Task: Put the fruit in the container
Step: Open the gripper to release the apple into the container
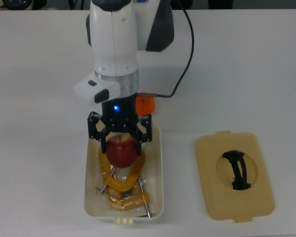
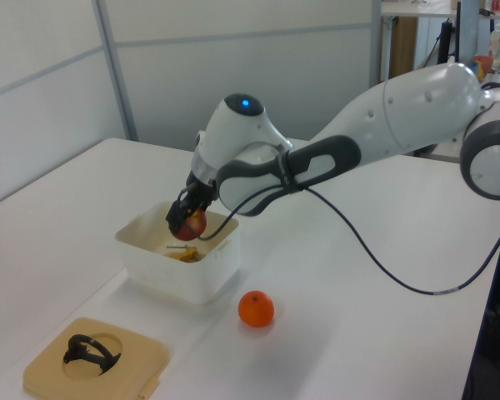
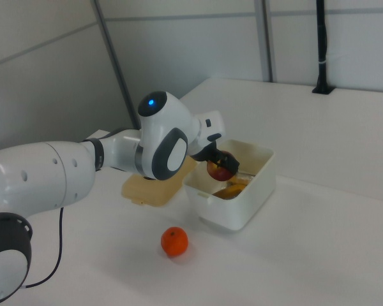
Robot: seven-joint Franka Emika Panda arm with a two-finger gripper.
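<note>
While fingers (image 1: 119, 132) clamp apple (image 1: 122, 150), above container (image 1: 158, 163), no writing legible

Apple (image 1: 122, 150) was dark red with a paler yellowish patch near the stem. Orange (image 2: 256, 308) was bright, even orange. Container (image 1: 157, 168) was white, with cream tabs on its short ends. Clamps (image 1: 119, 186) inside were yellow-orange with bare grey metal screws. Lid (image 1: 234, 197) was flat tan, its handle (image 1: 237, 170) black. End effector (image 1: 121, 138) was black with a blue light above it. Arm (image 1: 114, 44) was white with dark grey panels, cable (image 1: 186, 54) black. Worktop (image 1: 246, 74) was plain white.
</note>
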